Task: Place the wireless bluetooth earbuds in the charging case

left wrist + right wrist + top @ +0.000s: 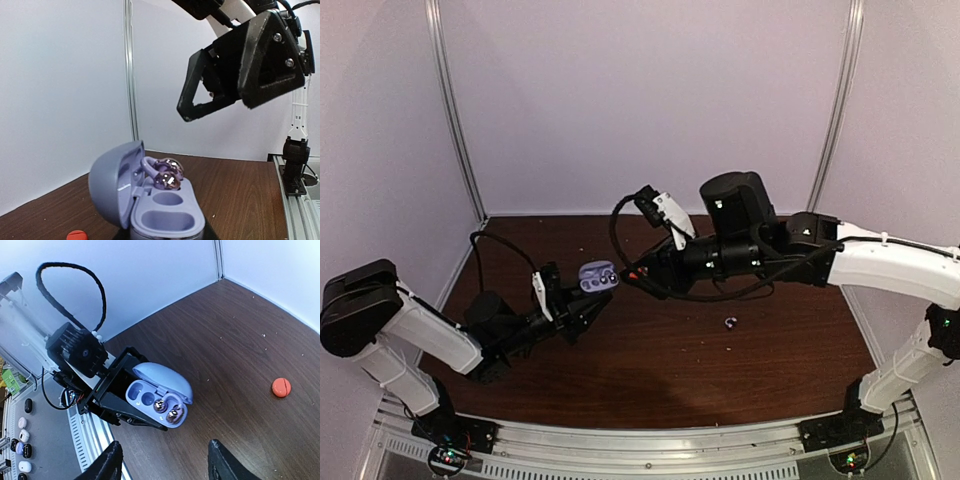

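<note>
The left end effector [588,292] was clamped on the base of the open lavender plastic charging case [165,380], holding it over the dark brown wooden counter [670,370], left of centre. One glossy, silvery-purple earbud [167,174] sat in one well; the other well [167,221] was empty. A second tiny earbud [731,322] lay on the counter to the right, well apart. The right end effector [166,452] hung spread and empty near the case. The loose earbud looked light, hard and slick, likely to skid; pinching across its curved body seemed safest.
</note>
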`<state>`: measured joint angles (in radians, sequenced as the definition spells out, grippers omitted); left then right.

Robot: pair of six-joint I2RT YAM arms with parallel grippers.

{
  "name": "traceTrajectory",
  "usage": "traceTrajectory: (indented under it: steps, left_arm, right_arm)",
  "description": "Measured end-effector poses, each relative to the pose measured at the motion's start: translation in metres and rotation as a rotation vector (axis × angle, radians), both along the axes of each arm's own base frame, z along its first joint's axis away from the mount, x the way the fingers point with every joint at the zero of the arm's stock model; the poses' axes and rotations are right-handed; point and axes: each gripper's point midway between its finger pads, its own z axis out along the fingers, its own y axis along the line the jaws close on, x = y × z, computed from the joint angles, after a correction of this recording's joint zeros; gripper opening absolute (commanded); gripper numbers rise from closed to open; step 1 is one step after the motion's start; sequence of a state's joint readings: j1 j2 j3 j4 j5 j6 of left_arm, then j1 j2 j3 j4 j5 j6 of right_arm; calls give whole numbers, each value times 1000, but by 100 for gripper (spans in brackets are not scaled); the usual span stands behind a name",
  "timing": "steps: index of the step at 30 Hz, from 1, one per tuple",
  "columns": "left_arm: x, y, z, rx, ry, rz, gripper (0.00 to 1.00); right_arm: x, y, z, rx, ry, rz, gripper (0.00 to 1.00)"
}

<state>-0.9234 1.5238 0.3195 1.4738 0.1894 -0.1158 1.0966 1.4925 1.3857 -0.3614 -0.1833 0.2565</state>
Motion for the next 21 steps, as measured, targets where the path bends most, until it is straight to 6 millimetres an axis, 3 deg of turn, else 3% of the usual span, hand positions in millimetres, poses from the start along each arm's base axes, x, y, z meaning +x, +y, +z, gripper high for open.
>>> traceTrajectory:
  steps: [6,13,21]
  left_arm:
    - [-19,-4,10,-10,-25,-105,0]
    - [-40,-15,14,-2,-33,-256,0]
    - [-47,-22,20,-6,-39,-323,0]
  right_arm:
    - [4,-31,32,95,-46,27,68]
    - [-4,-29,16,102,-8,106,73]
    - [-15,-22,5,125,39,169,73]
